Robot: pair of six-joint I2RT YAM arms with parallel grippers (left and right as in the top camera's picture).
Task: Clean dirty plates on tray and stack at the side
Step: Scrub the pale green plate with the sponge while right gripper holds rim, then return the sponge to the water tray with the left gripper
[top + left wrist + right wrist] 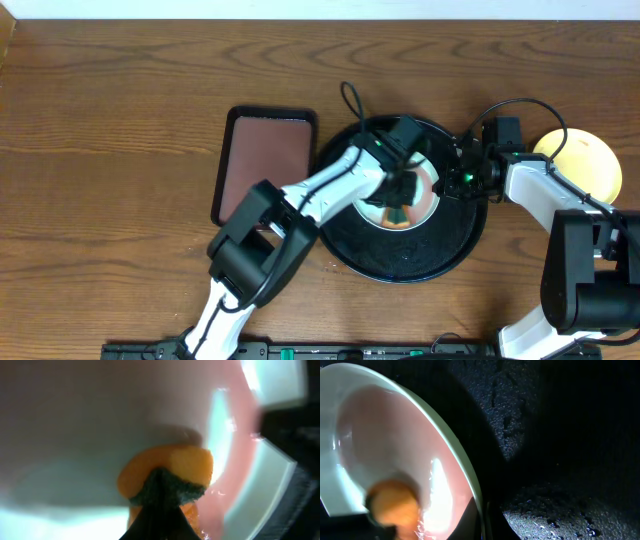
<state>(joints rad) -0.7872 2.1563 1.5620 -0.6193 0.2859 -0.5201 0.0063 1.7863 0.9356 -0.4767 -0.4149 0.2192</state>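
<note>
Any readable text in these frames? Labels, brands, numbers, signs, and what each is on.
No readable text in any view.
Black tray, white-and-pink plate on it, yellow plate, brown tray: plain, no print.
Orange sponge: no marking shows; the left wrist view is blurred.
Black strip at the overhead's bottom edge: green marks, too small to read.

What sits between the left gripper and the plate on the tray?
An orange sponge, held by the left gripper, pressed on the plate; the left wrist view shows it.
</note>
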